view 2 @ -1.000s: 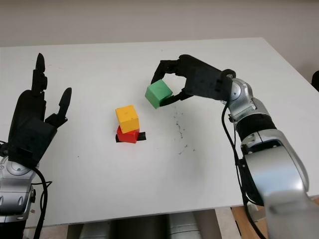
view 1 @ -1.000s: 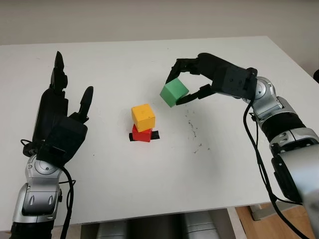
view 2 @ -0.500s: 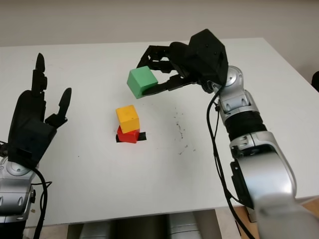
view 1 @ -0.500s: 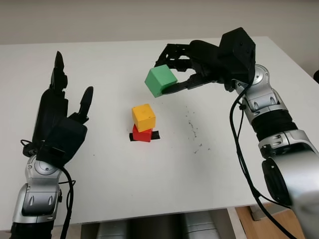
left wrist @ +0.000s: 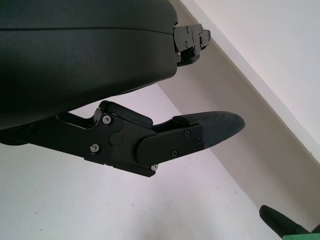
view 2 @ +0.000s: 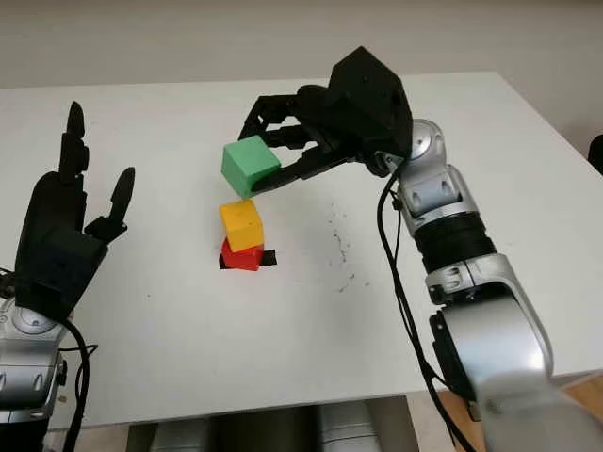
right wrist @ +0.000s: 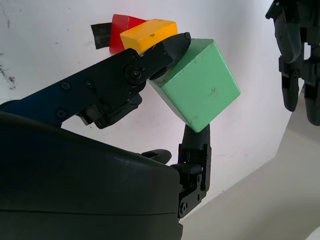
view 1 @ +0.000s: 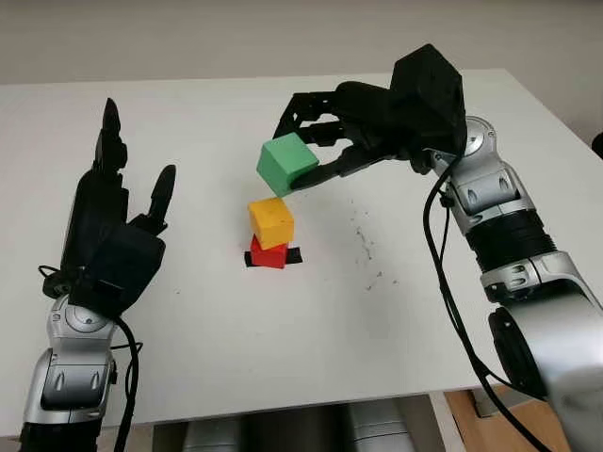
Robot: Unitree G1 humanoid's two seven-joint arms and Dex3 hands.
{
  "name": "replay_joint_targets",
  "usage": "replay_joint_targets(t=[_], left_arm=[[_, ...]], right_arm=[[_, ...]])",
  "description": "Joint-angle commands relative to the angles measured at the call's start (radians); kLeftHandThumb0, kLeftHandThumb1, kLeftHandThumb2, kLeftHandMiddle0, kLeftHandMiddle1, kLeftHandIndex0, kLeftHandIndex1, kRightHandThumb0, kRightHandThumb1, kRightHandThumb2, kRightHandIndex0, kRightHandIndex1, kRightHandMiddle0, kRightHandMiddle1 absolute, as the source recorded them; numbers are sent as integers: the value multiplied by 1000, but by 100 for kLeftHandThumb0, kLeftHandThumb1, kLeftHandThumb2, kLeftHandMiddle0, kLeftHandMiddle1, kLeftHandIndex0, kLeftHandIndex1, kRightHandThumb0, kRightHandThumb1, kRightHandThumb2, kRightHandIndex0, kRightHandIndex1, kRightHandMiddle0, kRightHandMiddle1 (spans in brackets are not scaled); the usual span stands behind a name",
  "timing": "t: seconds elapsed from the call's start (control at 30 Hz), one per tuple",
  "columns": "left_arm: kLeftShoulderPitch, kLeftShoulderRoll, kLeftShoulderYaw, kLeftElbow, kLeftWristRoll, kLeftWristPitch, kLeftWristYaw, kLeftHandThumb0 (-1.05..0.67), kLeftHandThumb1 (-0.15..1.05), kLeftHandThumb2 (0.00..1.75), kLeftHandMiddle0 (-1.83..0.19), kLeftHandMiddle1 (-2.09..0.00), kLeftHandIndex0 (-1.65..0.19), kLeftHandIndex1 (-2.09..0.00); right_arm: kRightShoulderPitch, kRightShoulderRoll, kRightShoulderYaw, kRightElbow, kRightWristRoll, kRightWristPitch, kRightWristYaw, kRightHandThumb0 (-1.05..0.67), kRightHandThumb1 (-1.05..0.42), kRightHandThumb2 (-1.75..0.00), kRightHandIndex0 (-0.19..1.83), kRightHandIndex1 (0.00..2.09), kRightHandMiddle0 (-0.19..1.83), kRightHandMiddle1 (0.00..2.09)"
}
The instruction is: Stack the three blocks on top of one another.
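Note:
A yellow block [view 1: 271, 222] sits on a red block [view 1: 267, 254] near the middle of the white table [view 1: 283, 348]; the red one stands on a strip of black tape [view 1: 294, 256]. My right hand [view 1: 311, 155] is shut on a green block [view 1: 286, 163], held tilted in the air just above and slightly behind the yellow block, not touching it. The green block [right wrist: 196, 92] shows pinched between the fingers [right wrist: 165, 55] in the right wrist view, with the yellow block [right wrist: 148, 33] and red block [right wrist: 121, 26] beyond. My left hand [view 1: 118, 217] is open, raised over the table's left side.
Small dark specks [view 1: 366, 247] mark the table right of the stack. The table's front edge [view 1: 311, 400] runs near the bottom of the head views and its right edge [view 1: 556, 113] lies behind my right arm.
My right hand has carried the green block leftward and slightly up, from right of the stack to just above the yellow block. The left hand has not moved.

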Motion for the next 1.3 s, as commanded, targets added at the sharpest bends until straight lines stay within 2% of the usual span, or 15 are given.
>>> replay_joint_targets(t=[0.0,0.23,0.57,1.27], left_arm=[[6,-1,2,-21,3,-4,3,-64,105,65,14,-5,16,-5],[7,-6,0,-22,9,-1,8,-66,105,66,13,-6,16,-5],[10,-9,6,-21,-1,-2,5,-65,105,65,14,-5,17,-5],[18,-13,5,-23,-4,-8,10,-66,105,65,15,-5,17,-5]], right_arm=[[-28,5,4,3,-5,11,5,-42,-91,-5,36,8,41,160],[-25,22,7,20,-3,4,11,-41,-92,-6,37,8,40,155],[-37,51,17,114,-30,-78,-15,-45,-92,-5,37,7,41,157],[-48,75,25,150,-41,-74,-5,-50,-92,-5,37,7,41,159]])
